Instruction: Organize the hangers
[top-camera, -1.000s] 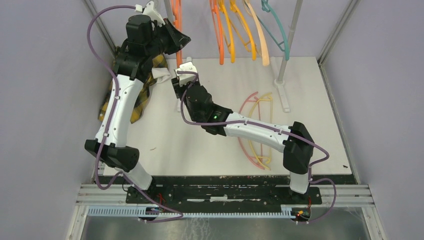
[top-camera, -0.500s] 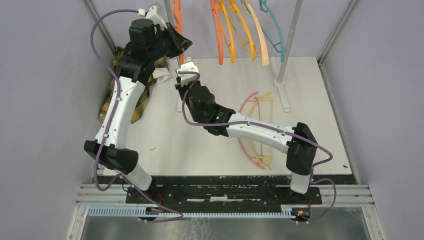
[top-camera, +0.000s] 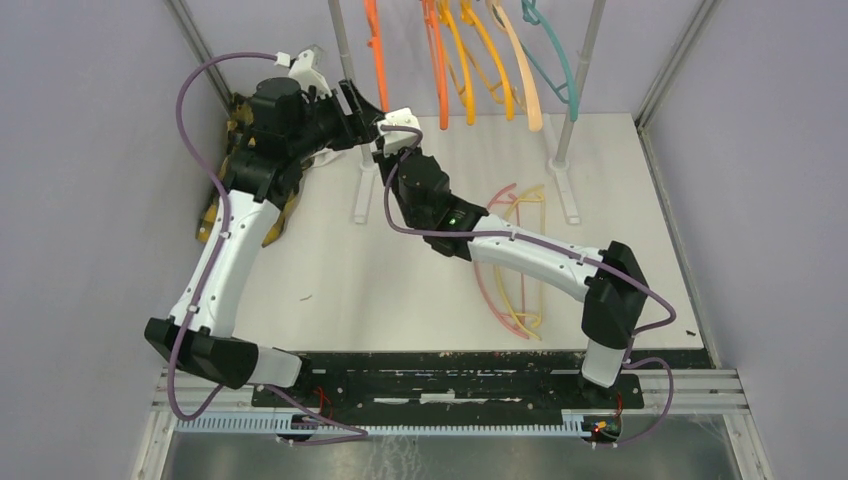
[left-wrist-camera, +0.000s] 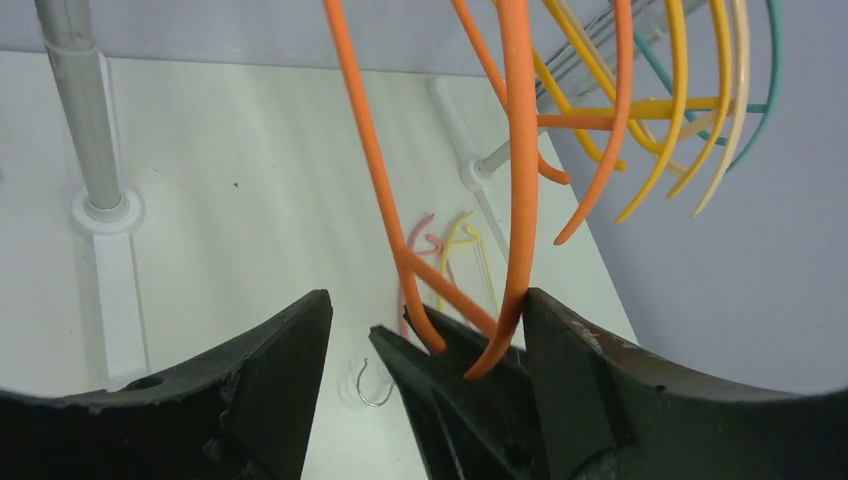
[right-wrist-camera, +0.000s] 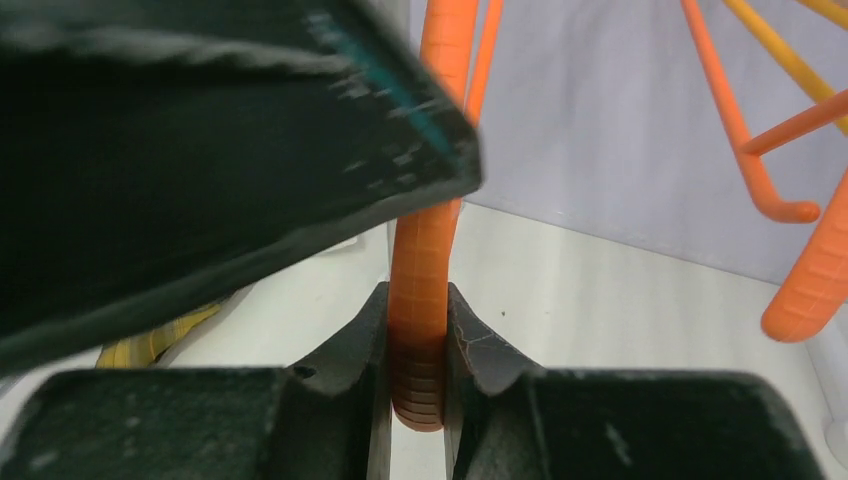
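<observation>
From above, a row of hangers (top-camera: 470, 60) in orange, yellow-orange, pale yellow and teal hangs at 12 o'clock between two grey poles (top-camera: 343, 40). One orange hanger (top-camera: 377, 50) hangs apart at the row's left end. Both arms reach up to its lower end, the left gripper (top-camera: 358, 100) touching or just beside the right gripper (top-camera: 385, 140). A pink and a yellow hanger (top-camera: 510, 250) lie flat on the white surface (top-camera: 330, 260) at 3 o'clock, partly under the right arm. A plaid shirt (top-camera: 215, 215) is bunched at 9 o'clock. In the left wrist view, the left gripper (left-wrist-camera: 425, 300) is spread wide and holds nothing. The dark right gripper (left-wrist-camera: 450, 400) sits in its gap with the orange hanger (left-wrist-camera: 515, 150) coming down into it from 12 o'clock. A small wire hook (left-wrist-camera: 372, 385) lies on the surface below. In the right wrist view, the right gripper (right-wrist-camera: 418, 335) is clamped tight on the bottom of the orange hanger (right-wrist-camera: 430, 260), which rises straight up. One black finger (right-wrist-camera: 200, 150) of the left gripper fills the 10 o'clock corner, and more orange hangers (right-wrist-camera: 740, 120) show at 2 o'clock.
</observation>
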